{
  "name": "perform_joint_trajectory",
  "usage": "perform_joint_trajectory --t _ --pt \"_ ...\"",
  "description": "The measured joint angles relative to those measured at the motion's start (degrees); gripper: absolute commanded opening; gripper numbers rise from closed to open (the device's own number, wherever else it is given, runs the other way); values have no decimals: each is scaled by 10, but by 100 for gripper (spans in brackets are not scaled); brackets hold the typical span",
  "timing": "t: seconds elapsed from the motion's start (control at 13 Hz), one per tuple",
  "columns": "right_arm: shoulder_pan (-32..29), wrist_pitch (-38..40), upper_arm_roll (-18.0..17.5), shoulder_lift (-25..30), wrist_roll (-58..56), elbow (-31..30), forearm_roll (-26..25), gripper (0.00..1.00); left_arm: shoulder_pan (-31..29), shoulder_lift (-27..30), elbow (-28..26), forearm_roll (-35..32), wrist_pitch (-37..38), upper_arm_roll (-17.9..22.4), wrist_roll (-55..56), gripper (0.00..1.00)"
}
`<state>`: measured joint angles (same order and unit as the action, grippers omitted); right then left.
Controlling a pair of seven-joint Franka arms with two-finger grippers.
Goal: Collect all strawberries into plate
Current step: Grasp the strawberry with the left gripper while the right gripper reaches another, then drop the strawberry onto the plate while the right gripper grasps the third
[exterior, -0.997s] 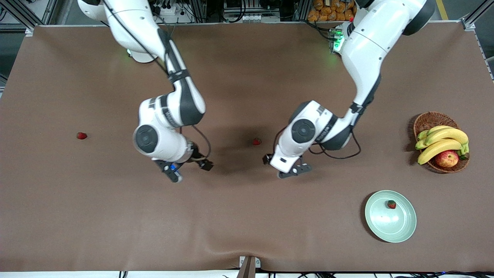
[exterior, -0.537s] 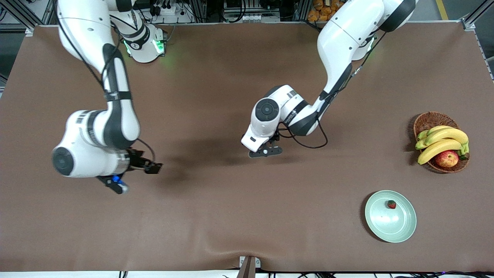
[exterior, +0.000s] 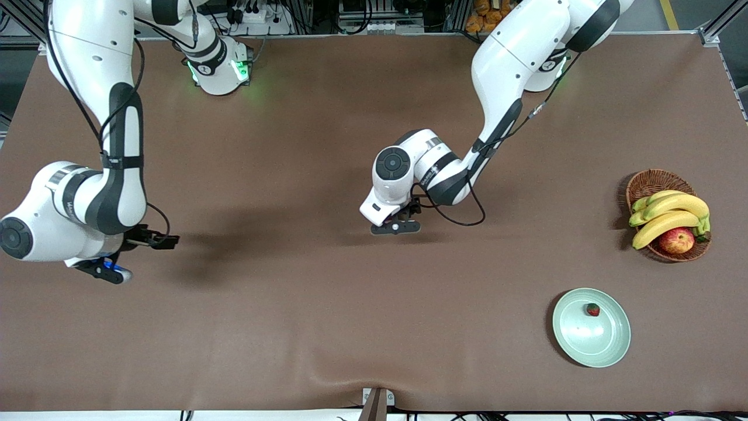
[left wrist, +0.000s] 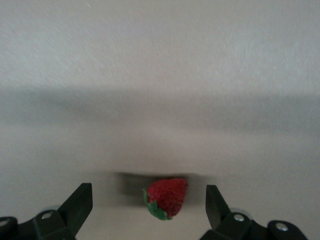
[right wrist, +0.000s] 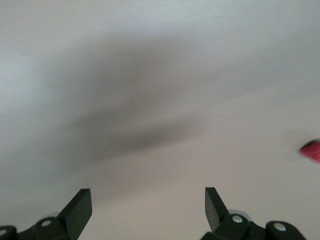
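- The left gripper (left wrist: 148, 207) has swung from the middle of the table to sit over the central strawberry (left wrist: 167, 196). A second ago it hung nearer the plate's side of that berry.
- Its fingers (left wrist: 80, 202) stand wide apart with the berry on the cloth between them, not yet touched. In the front view the left gripper (exterior: 395, 225) and wrist hide this berry entirely.
- The right gripper (right wrist: 148, 207) has travelled much farther, out toward the right arm's end of the table, where the front view shows it (exterior: 125, 257) well above the brown cloth.
- Its fingers (right wrist: 80, 202) are also spread and hold nothing. A blurred red patch (right wrist: 311, 150) at the edge of its wrist view is probably the third strawberry, though it is too smeared to be sure.
- The front view no longer shows that outlying berry; the right arm covers its spot.
- One strawberry (exterior: 593, 310) already lies in the mint-green plate (exterior: 608, 345), which sits nearer the front camera than the wicker basket (exterior: 648, 181) of bananas (exterior: 672, 211) and an apple (exterior: 676, 240).
- In my judgement both arms are lining up picks at once, the left nearly ready to close, leaving two berries to collect.
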<state>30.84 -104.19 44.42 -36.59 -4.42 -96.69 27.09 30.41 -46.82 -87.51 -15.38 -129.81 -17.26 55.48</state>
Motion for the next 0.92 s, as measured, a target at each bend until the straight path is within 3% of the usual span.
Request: perform_joint_trajectory --t 0.15,0.61,0.77,0.92 --pt "0 -50 25 3 -76 -56 -1 100 8 -6 0 0 0 0 0 73" --pt "-11 -136 76 14 -236 -177 -2 100 10 -8 5 0 0 4 1 66" --pt "-26 -156 77 15 -269 -198 -2 100 9 -8 8 0 0 4 1 56" --pt "-49 -188 76 15 -303 -210 -2 100 10 -8 10 0 0 8 1 29"
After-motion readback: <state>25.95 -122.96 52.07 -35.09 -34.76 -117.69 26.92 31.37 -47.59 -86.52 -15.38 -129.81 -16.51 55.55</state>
